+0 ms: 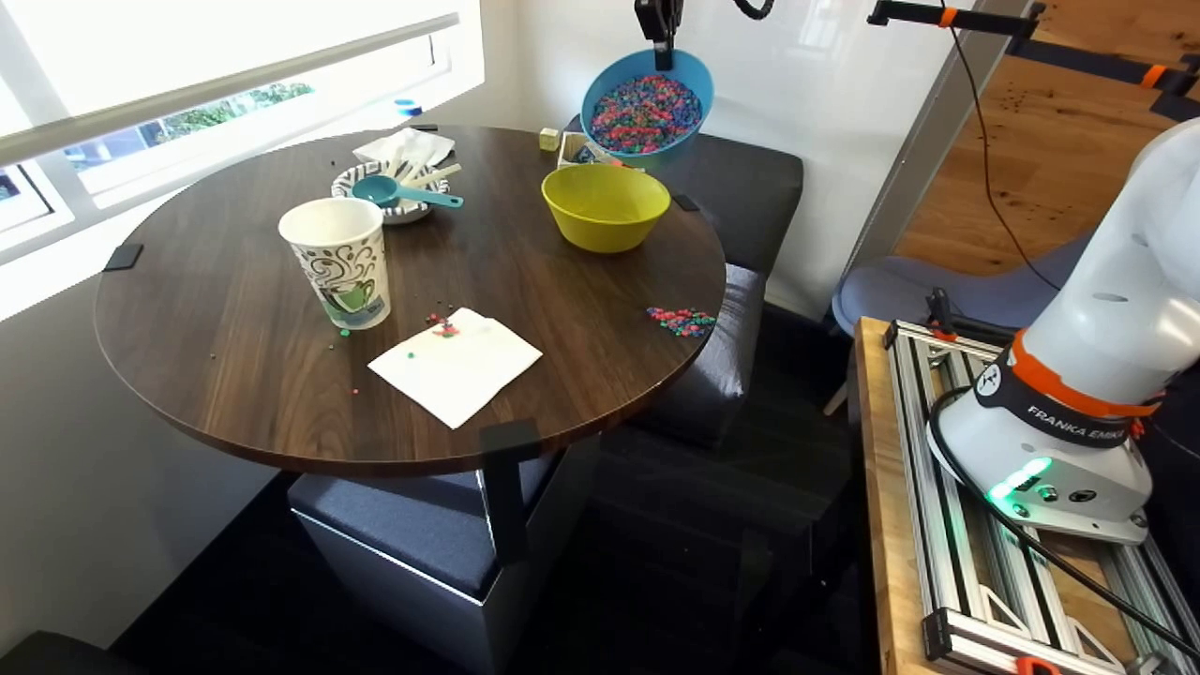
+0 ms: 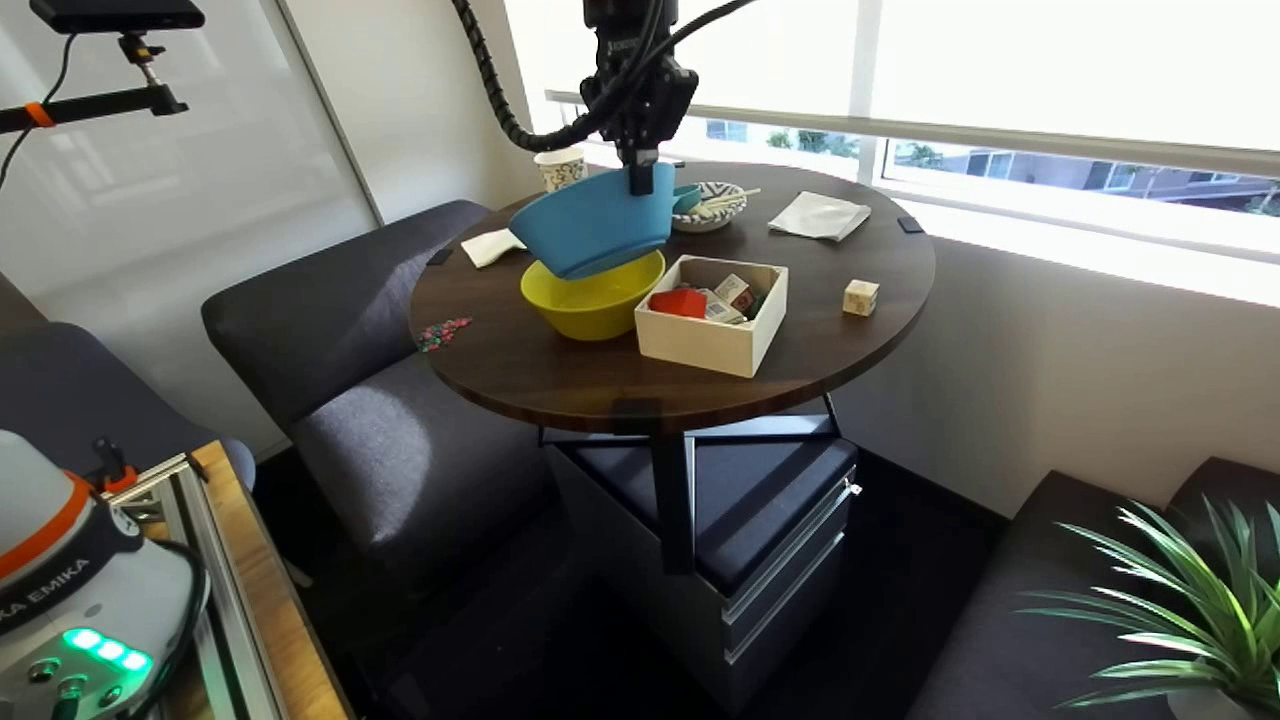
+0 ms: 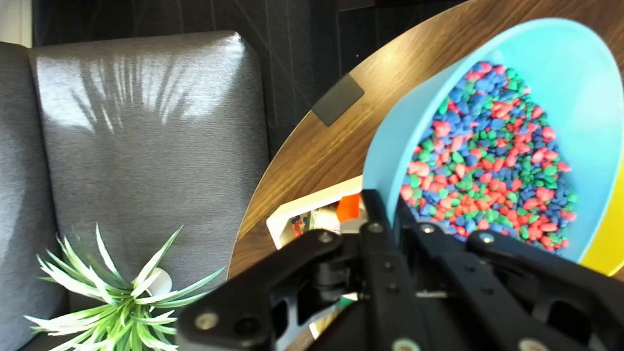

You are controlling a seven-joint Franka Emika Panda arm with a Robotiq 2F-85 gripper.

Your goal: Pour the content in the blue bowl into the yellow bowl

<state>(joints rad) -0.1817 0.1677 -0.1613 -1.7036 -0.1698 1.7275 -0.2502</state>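
The white arm (image 1: 1116, 281) has an orange ring (image 1: 1069, 386), black band (image 1: 1059, 419) and green lights (image 1: 1019, 479), the black gripper (image 3: 388, 204) silvery screws (image 3: 486, 238).

Exterior views overlooking table (image 1: 473, 267), close wrist view into blue bowl (image 3: 573, 83)

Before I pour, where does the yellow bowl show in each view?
In an exterior view: yellow bowl, at mid-width, above centre.
In an exterior view: yellow bowl, slightly left and above centre.
Wrist view: yellow bowl, a sliver at the right edge.
Shared landmark: the tilted blue bowl, in all three.
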